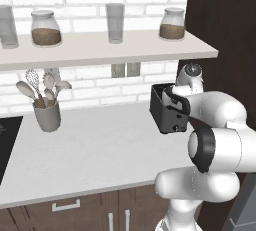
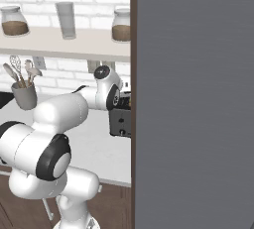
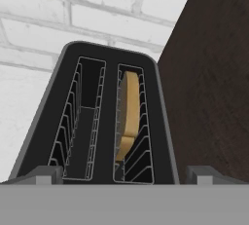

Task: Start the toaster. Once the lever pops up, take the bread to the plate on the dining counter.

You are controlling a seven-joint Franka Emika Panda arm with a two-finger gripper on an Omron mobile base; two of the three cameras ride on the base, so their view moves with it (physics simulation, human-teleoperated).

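A: Where is the toaster [image 3: 104,121]?
B: Right under the fingers [image 3: 124,174], looking down into its two slots. It stands on the surface [image 1: 95,150], at the far end by the dark panel [image 3: 214,73].

A: And the bread [image 3: 129,117]?
B: Upright in the slot on the dark panel's side, just ahead of the fingers. The other slot has only its wire cage.

A: How do the fingers stand?
B: Spread wide, one tip at each side of the toaster's near end, pinching nothing.

A: What else is near?
B: A white brick wall [image 3: 73,19] beyond the toaster. Well off to the side, a grey cup of utensils [image 1: 46,110] on the surface, and jars [image 1: 46,27] on a shelf [image 1: 100,50] above.
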